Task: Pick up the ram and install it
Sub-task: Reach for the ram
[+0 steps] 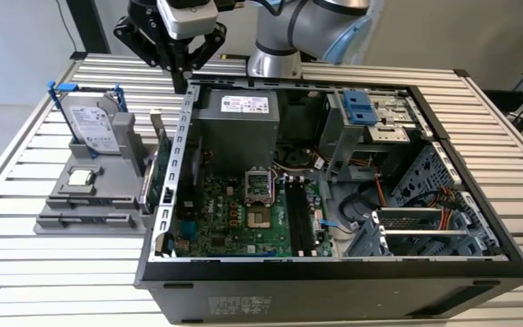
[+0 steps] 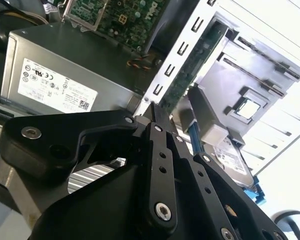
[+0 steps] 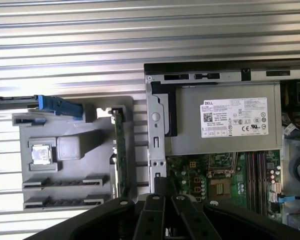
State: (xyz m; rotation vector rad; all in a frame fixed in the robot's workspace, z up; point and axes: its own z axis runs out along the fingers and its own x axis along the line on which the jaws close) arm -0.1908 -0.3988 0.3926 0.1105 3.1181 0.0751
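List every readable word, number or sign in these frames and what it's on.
White label on the power supply: DELL and a CE mark; fine print too small to quote.
Hard drive, top label: too small to read.
Sticker on the case front: blurred, unreadable.
Little text can be quoted with confidence.

In the first wrist view the black gripper (image 3: 162, 186) covers one end of the dark-green expansion card (image 3: 120, 155); in the second wrist view it hides part of the blue-railed silver hard drive (image 2: 229, 159).
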